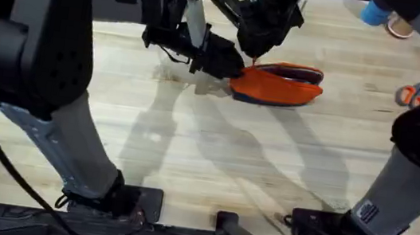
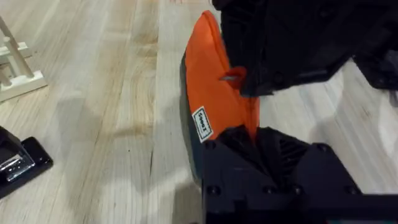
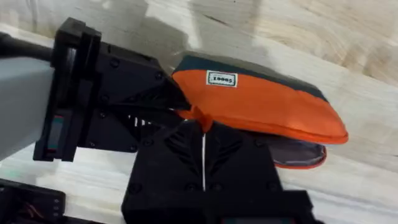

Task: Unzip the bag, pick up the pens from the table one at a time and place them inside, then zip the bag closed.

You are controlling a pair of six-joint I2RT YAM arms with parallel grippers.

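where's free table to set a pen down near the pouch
The bare table between the bag and the arm bases is free. It is crowded at the bag's left end, where the left hand and right hand meet.

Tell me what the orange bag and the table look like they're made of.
The bag looks like woven fabric, matte orange with a dark lower edge: it creases softly and carries a small sewn-on white label. The exact fibre can't be told. The table looks like pale wood planks with a smooth, low-sheen finish, judging by the visible grain lines and seams; solid wood or veneer is unclear.
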